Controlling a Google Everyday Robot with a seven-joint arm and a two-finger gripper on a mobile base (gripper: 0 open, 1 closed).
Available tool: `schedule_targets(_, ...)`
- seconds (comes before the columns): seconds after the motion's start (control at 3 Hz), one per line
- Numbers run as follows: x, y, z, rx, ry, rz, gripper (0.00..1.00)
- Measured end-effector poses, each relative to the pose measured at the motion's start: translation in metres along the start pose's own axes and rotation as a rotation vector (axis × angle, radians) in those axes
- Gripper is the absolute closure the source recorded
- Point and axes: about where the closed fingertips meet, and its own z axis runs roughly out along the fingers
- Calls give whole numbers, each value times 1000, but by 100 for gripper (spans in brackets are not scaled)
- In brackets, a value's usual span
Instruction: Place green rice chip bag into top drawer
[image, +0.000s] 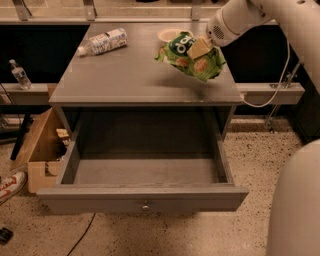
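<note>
The green rice chip bag (192, 59) hangs in the air above the right rear of the grey cabinet top (125, 75), casting a shadow below it. My gripper (200, 48) is shut on the bag, its tan fingers pinching the bag's upper middle. The white arm reaches in from the upper right. The top drawer (145, 172) is pulled wide open toward the camera and is empty inside; its front panel carries a small round knob (145, 205).
A white bowl (170, 34) sits at the back of the cabinet top, partly behind the bag. A plastic water bottle (102, 41) lies on its side at the back left. A cardboard box (42, 150) stands left of the cabinet.
</note>
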Motion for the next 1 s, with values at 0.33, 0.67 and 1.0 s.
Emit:
schedule_targets(0.33, -16, 20, -38, -92, -117, -59, 100)
schedule_targets(0.67, -15, 20, -33, -90, -108, -55, 100)
schedule_targets(1.0, -3, 50, -40, -148, -85, -120, 100)
